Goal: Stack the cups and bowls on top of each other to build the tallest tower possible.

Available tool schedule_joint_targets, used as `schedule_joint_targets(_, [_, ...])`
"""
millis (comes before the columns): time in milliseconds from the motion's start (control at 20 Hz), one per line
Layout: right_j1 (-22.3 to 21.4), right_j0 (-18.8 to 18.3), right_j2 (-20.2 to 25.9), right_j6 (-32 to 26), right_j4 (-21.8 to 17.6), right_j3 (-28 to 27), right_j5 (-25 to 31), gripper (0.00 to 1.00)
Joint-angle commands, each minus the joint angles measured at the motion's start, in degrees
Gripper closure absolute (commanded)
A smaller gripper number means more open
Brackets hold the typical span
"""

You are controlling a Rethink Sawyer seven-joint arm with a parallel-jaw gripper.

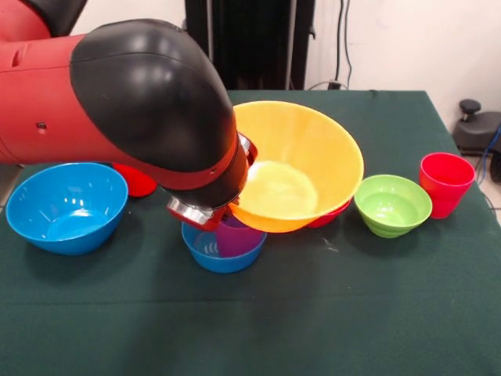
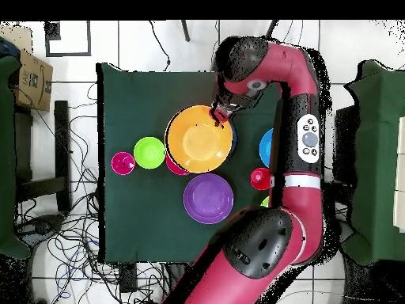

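Note:
My gripper (image 1: 244, 157) (image 2: 218, 114) is shut on the left rim of the large yellow bowl (image 1: 301, 168) (image 2: 198, 139) and holds it tilted above the table. Just below it stands a small blue bowl (image 1: 211, 252) with the purple cup (image 1: 237, 237) in it. A red-pink bowl (image 1: 333, 215) (image 2: 171, 165) peeks out from under the yellow one. The lime green bowl (image 1: 393, 205) (image 2: 149, 152) and a red cup (image 1: 446, 182) (image 2: 123, 163) stand to the right in the front view. The large blue bowl (image 1: 66, 206) (image 2: 266, 146) is at the left.
The large purple bowl (image 2: 208, 198) stands near the robot's base; the front view hides it. A second red cup (image 1: 135, 181) (image 2: 259, 178) stands behind my arm. A bit of lime green (image 2: 265, 202) shows by my arm. My bulky elbow (image 1: 149, 102) covers the table's left middle.

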Motion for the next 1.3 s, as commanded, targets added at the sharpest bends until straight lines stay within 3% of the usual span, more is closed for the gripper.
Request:
schedule_joint_targets(50, [1.9,1.5,-2.6,-6.3,-4.8,-5.7,6.0,1.00])
schedule_joint_targets(800, [2.8,-0.1,-2.3,-9.1,-5.1,-7.7,9.6,1.00])
schedule_joint_targets(1300, [4.2,-2.3,-3.0,-8.0,-2.3,-4.2,8.4,1.00])
